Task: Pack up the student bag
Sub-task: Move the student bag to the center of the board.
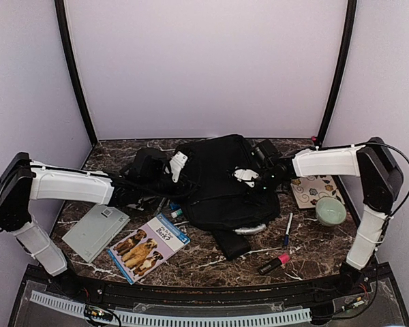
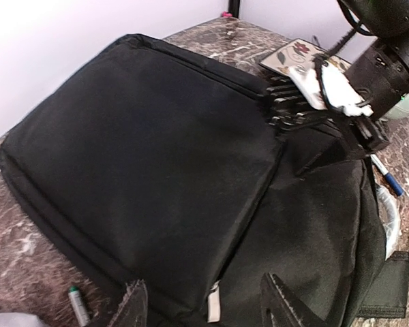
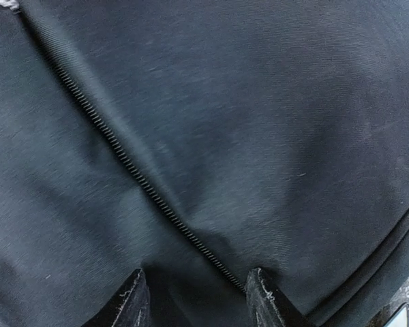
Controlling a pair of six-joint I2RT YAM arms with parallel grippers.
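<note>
The black student bag (image 1: 221,187) lies flat in the middle of the table. My left gripper (image 1: 191,174) is at its left edge. In the left wrist view the gripper (image 2: 204,308) is open just above the bag (image 2: 143,157), with a small white tag (image 2: 215,310) between the jaws. My right gripper (image 1: 244,182) is on the bag's right half. In the right wrist view it (image 3: 198,300) is open, its tips against the fabric (image 3: 259,102), and a zipper line (image 3: 116,146) runs between them. The left wrist view also shows the right gripper (image 2: 320,160).
A grey flat case (image 1: 95,231) and a dog book (image 1: 148,246) lie front left. Markers (image 1: 172,208) lie by the bag's left edge. A blue pen (image 1: 288,229), a pink marker (image 1: 274,263), a green bowl (image 1: 330,211) and a floral notebook (image 1: 315,189) lie on the right.
</note>
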